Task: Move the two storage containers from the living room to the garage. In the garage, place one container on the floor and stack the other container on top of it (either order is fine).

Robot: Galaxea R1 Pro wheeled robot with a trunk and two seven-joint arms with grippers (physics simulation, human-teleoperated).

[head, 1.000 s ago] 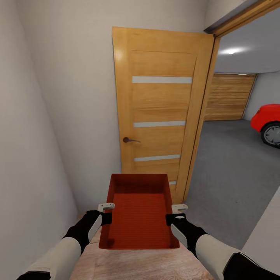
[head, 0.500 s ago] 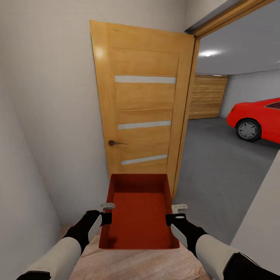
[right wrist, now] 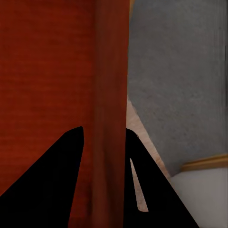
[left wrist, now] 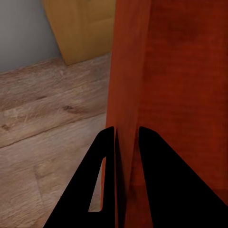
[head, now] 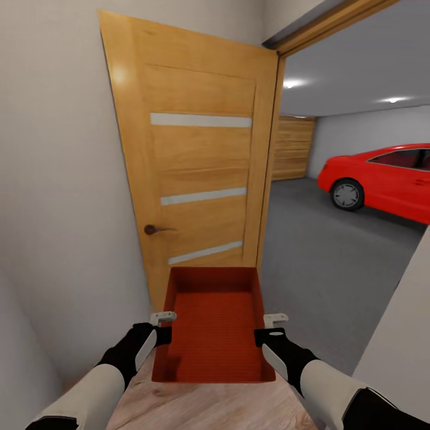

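Orange-red storage container (head: 214, 325), level, open side up

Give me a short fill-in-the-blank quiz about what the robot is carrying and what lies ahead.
1. Each claw, left and right, grips a side wall of one orange-red ____.
2. The car in the garage is ____.
3. The wooden door stands ____.
4. The garage floor is coloured ____.

Missing words: container; red; open; grey
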